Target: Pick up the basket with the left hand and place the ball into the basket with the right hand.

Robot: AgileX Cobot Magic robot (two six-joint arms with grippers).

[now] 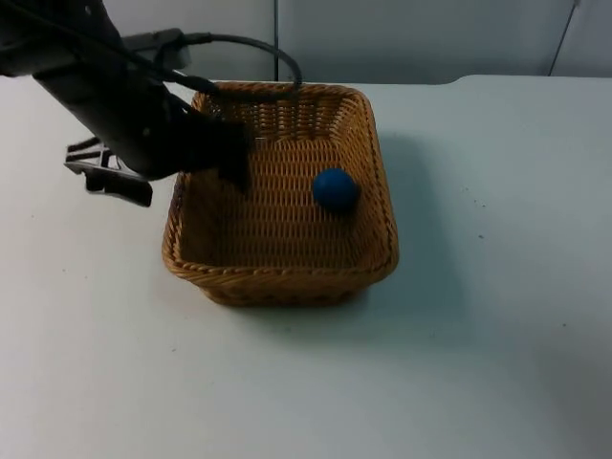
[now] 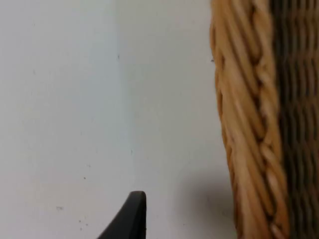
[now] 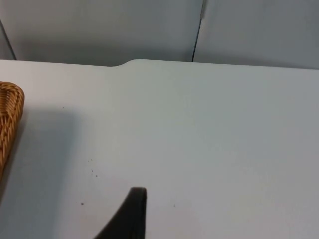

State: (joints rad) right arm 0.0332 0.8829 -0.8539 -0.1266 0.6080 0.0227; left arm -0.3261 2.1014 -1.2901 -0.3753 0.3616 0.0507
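The white counter [image 1: 497, 316] lies bare at its near edge in the top view. Farther in stands the wicker basket [image 1: 279, 277], square with a braided rim, casting a shadow on the counter to its right. A blue ball [image 1: 335, 188] lies inside the basket on the woven floor, close against the right wall and about midway along it.

The left hand [image 1: 228, 158] is at the basket's left wall toward the far corner, its black body reaching over the rim into the basket; I cannot tell whether it is gripping the rim. In the left wrist view the braided rim [image 2: 249, 124] runs close beside a black fingertip [image 2: 130, 216], with bare counter between them.

The right wrist view looks across the counter, past a corner of the basket [image 3: 10, 124], to the grey partition wall [image 3: 124, 30] beyond; one black fingertip [image 3: 130, 214] of the right hand shows there, and its state cannot be told.
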